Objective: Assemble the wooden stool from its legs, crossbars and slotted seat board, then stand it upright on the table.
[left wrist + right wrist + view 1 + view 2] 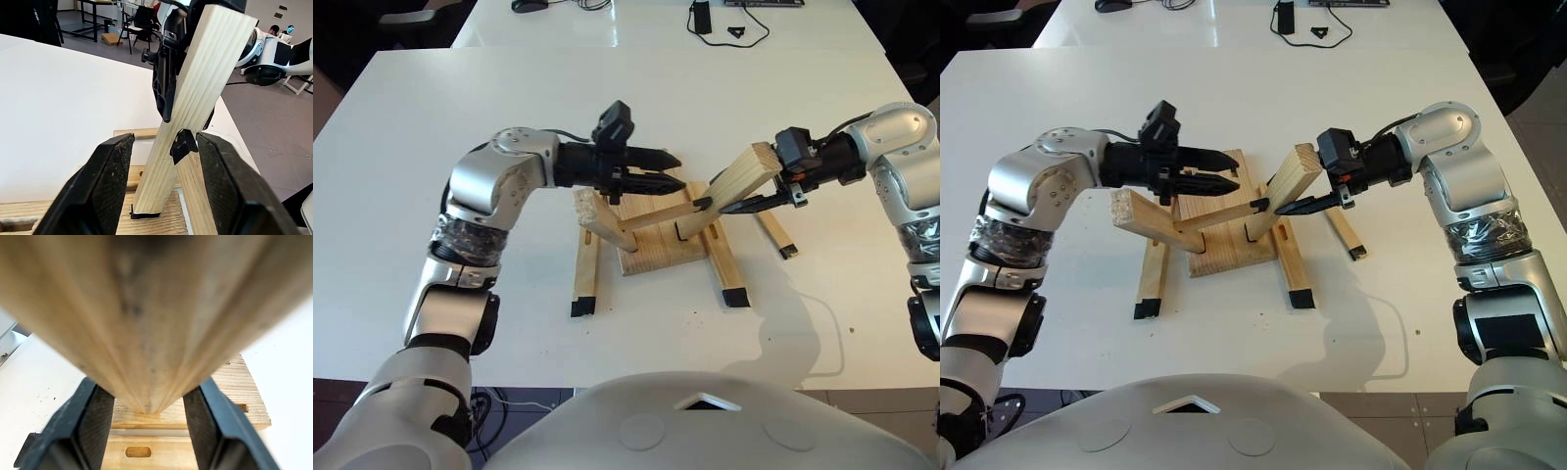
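A flat slotted pale-wood seat board [651, 255] lies at the middle of the white table [460, 117]. Two legs stand tilted in it: the left-leaning square wooden leg [605, 223] and the right-leaning square wooden leg [744, 176], with a thin wooden crossbar [656, 213] between them. A loose black-tipped leg [585, 269] lies just left of the board. A second loose leg [726, 266] lies at its right edge, and a loose crossbar [775, 235] farther right.
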Robot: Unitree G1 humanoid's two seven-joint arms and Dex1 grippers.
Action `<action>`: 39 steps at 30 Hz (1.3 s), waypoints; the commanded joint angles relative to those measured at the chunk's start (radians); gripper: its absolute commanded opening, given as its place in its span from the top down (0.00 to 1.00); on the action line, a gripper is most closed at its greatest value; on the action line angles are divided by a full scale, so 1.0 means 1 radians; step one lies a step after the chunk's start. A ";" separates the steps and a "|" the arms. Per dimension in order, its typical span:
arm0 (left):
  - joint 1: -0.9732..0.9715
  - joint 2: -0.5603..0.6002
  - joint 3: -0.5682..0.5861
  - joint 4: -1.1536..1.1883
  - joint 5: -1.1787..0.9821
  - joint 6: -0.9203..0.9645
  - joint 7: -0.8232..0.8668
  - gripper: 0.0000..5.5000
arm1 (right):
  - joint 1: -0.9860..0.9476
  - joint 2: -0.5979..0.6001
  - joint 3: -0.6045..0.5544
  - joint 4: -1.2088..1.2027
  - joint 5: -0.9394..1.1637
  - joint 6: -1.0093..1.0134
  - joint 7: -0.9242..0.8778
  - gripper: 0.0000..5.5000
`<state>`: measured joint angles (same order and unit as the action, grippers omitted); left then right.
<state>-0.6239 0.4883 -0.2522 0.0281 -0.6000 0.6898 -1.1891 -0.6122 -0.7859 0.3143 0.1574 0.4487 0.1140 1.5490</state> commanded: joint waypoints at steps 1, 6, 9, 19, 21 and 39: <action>-0.046 -0.024 -0.042 0.032 0.039 -0.001 -0.031 0.57 | 0.052 0.015 0.102 0.035 -0.169 -0.010 -0.013 0.63; -0.028 -0.023 -0.098 0.057 0.112 -0.032 -0.053 0.57 | 0.051 0.014 0.106 0.036 -0.171 -0.013 -0.011 0.63; -0.003 -0.018 -0.164 0.101 0.189 -0.067 -0.048 0.57 | 0.050 0.013 0.109 0.036 -0.172 -0.015 -0.008 0.63; 0.062 -0.019 -0.283 0.255 0.305 -0.154 0.019 0.57 | 0.037 0.006 0.120 0.026 -0.170 -0.013 0.017 0.63; 0.078 -0.020 -0.294 0.269 0.311 -0.161 0.027 0.57 | 0.031 0.006 0.121 0.023 -0.169 -0.010 0.023 0.63; -0.005 -0.025 0.130 -0.123 -0.130 0.052 0.060 0.57 | 0.021 0.011 0.117 0.037 -0.158 -0.013 0.004 0.63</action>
<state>-0.5968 0.4648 -0.1627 -0.0280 -0.6902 0.7025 -1.1551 -0.6507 -0.7758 0.3485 0.1766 0.4447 0.1051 1.5566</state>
